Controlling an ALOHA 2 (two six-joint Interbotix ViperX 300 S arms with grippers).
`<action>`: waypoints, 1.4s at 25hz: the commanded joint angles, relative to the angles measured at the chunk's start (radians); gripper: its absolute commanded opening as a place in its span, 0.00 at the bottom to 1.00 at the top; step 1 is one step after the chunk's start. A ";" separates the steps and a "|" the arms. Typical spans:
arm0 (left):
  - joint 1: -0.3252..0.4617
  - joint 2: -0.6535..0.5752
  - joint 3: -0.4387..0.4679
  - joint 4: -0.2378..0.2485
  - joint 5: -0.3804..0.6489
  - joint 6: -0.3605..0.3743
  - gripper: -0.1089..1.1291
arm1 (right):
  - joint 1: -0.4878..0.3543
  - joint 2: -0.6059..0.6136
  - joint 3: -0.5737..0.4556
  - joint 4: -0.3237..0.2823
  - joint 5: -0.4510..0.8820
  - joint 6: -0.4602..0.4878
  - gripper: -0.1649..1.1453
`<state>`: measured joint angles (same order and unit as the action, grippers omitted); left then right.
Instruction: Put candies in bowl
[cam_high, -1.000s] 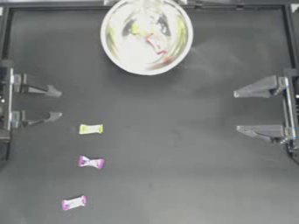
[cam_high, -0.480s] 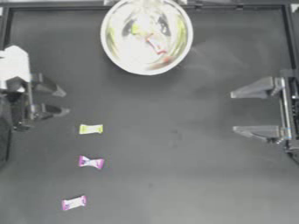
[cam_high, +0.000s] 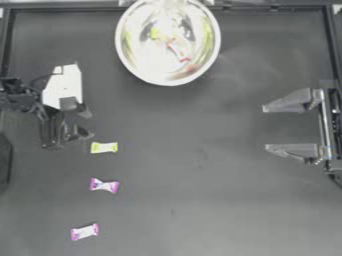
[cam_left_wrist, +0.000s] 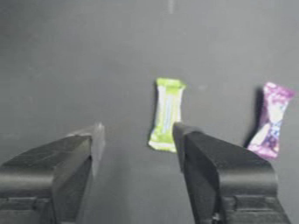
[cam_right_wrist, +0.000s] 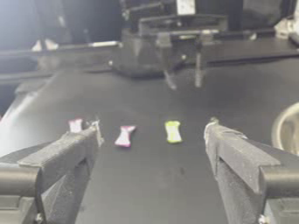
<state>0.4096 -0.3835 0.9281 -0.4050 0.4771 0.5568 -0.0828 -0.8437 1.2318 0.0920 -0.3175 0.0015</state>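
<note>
The shiny metal bowl (cam_high: 137, 62) stands at the back middle, with a yellow-green candy (cam_high: 159, 34) and a red candy (cam_high: 179, 50) inside. Three candies lie on the table at the left: a yellow-green one (cam_high: 103, 147), a pink-purple one (cam_high: 103, 185) and another pink-purple one (cam_high: 84, 232). My left gripper (cam_high: 67, 136) hangs open just left of and behind the yellow-green candy. In the left wrist view that candy (cam_left_wrist: 166, 114) lies just beyond one fingertip (cam_left_wrist: 184, 131), with the purple one (cam_left_wrist: 269, 120) beside it. My right gripper (cam_high: 290, 125) is parked open at the right edge.
The right wrist view looks across the table at the three loose candies, with the yellow-green one (cam_right_wrist: 173, 131) nearest the bowl's rim (cam_right_wrist: 285, 129), and at the left arm (cam_right_wrist: 169, 57) behind them. Dark rails frame the table.
The left arm has left its parked spot at the left edge, swung inward and turned its gripper toward the yellow-green candy. The right arm has shifted slightly inward, and the candies have not moved.
</note>
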 joint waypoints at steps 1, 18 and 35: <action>-0.025 0.058 -0.044 0.012 -0.002 0.000 0.80 | -0.006 0.009 -0.026 0.005 -0.012 0.000 0.89; -0.087 0.247 -0.103 0.061 -0.008 -0.063 0.87 | -0.006 0.009 -0.028 0.003 -0.021 0.000 0.89; -0.176 0.357 -0.153 0.282 -0.009 -0.290 0.86 | -0.008 0.021 -0.028 0.003 -0.043 0.000 0.89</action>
<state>0.2347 -0.0138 0.7915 -0.1319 0.4694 0.2700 -0.0890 -0.8330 1.2318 0.0920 -0.3482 0.0015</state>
